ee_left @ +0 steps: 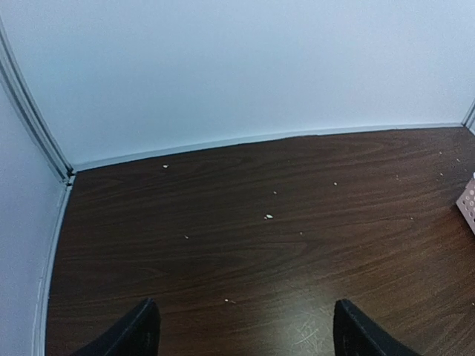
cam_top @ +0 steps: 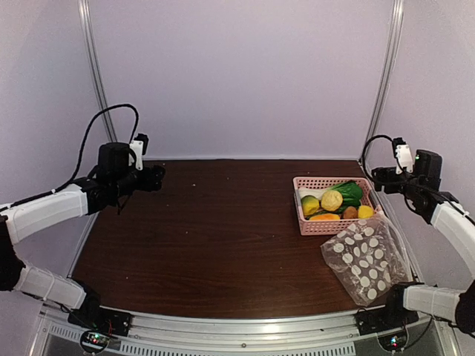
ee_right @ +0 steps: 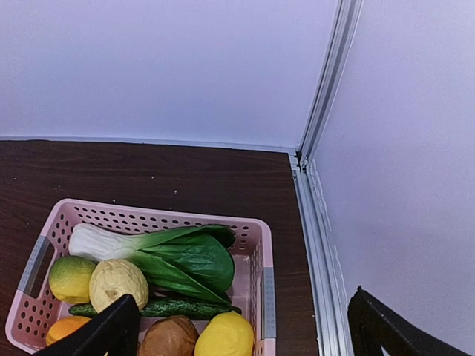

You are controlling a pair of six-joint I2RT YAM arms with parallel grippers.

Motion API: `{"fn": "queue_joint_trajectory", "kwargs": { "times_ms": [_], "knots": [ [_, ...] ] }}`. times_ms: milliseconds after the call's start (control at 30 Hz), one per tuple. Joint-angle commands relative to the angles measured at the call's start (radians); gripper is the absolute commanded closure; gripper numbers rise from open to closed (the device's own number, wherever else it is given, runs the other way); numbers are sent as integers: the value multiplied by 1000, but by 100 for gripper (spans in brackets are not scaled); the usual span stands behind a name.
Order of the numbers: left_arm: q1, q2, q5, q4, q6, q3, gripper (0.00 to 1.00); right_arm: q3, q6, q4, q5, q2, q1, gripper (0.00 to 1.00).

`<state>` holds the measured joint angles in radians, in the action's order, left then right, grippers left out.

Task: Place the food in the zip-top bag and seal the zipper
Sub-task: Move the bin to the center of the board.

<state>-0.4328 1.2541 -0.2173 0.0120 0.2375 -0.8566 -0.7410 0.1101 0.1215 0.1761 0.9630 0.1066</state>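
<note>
Well to the left, the left gripper hovers above the dark wooden table, fingers spread and empty. Rightward, the food fills the pink basket, with the dotted zip-top bag lying just beside its near edge. Farthest right, the right gripper hangs spread wide, holding nothing.

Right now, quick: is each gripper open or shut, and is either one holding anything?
Left gripper: open, holding nothing.
Right gripper: open, holding nothing.

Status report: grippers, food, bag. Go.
Both open, empty: left gripper, right gripper. All food in pink basket. Empty zip-top bag beside it. Nothing in the way.
</note>
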Motion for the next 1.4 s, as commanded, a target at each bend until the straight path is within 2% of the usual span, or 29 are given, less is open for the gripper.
{"fn": "queue_joint_trajectory", "kwargs": {
  "times_ms": [0,167,367,500,767,867,1000,1100,1233,1367],
  "knots": [
    [-23,66,215,-43,-27,-39,19,39,76,-50,47,19,14,1],
    [-144,129,354,-27,-82,-67,20,-12,182,21,163,87,18,1],
    [-305,270,414,88,-67,-211,24,-126,290,187,290,182,-7,5],
    [-359,318,453,109,-45,-259,26,-206,381,310,257,262,-87,11],
    [-373,339,350,140,-45,-228,25,-337,378,409,187,473,-375,17],
    [-373,347,330,162,-39,-243,25,-424,312,428,199,595,-449,20],
    [-372,343,288,168,-36,-246,24,-571,220,458,250,780,-488,28],
    [-371,336,266,172,-41,-245,24,-681,157,469,218,890,-497,31],
    [-371,332,246,175,-48,-243,24,-795,97,493,153,987,-502,42],
    [-371,327,239,180,-55,-248,24,-834,87,518,153,1032,-518,45]
  ]
}}
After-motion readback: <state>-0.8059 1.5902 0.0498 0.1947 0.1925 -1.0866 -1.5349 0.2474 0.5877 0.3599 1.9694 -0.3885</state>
